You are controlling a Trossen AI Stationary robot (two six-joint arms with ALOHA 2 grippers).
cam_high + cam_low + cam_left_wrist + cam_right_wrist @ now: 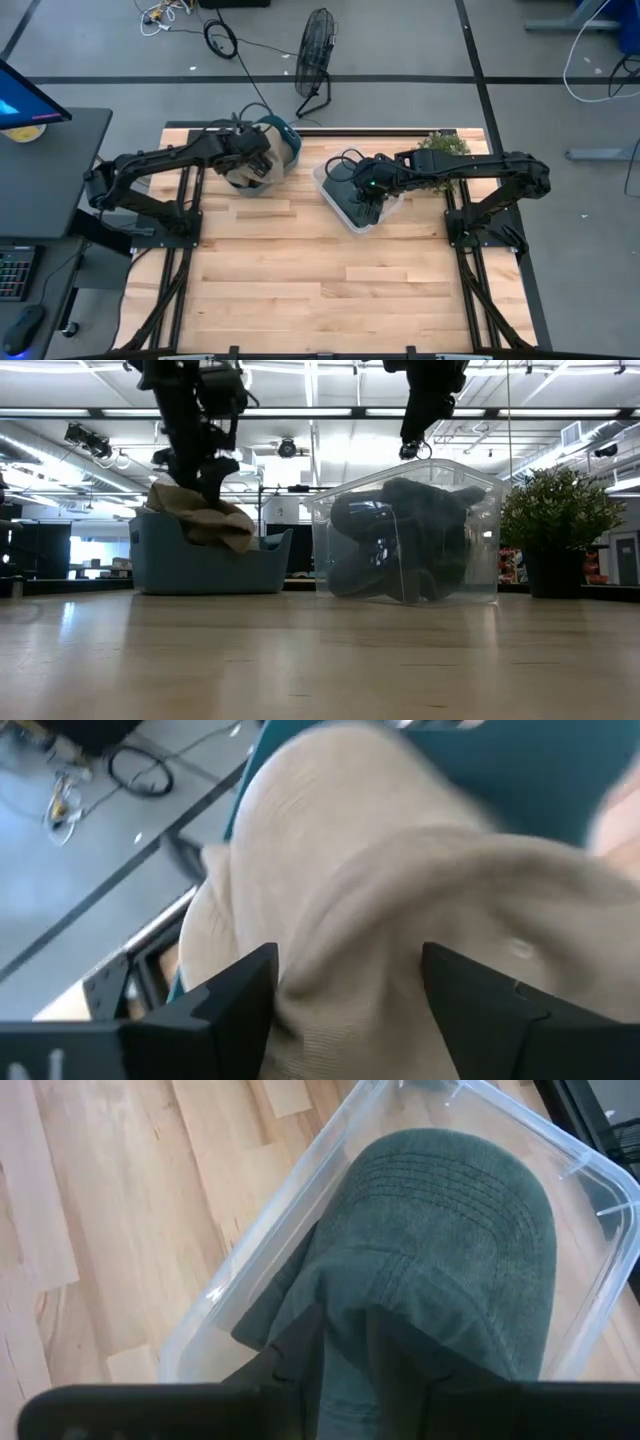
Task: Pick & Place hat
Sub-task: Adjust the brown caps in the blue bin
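Wooden bench, back edge: left claw spread over the tan hat, probably just dropped in the teal bin. Right claw hovers over the green hat in the clear box; gripping comes next.

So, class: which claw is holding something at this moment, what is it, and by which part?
Neither: the right claw hovers over the dark green hat in the clear bin. The left claw is open over the tan hat, holding nothing.

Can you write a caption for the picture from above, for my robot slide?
Left gripper open over the tan hat in the blue bin; right gripper hovers over a dark hat in the clear bin.
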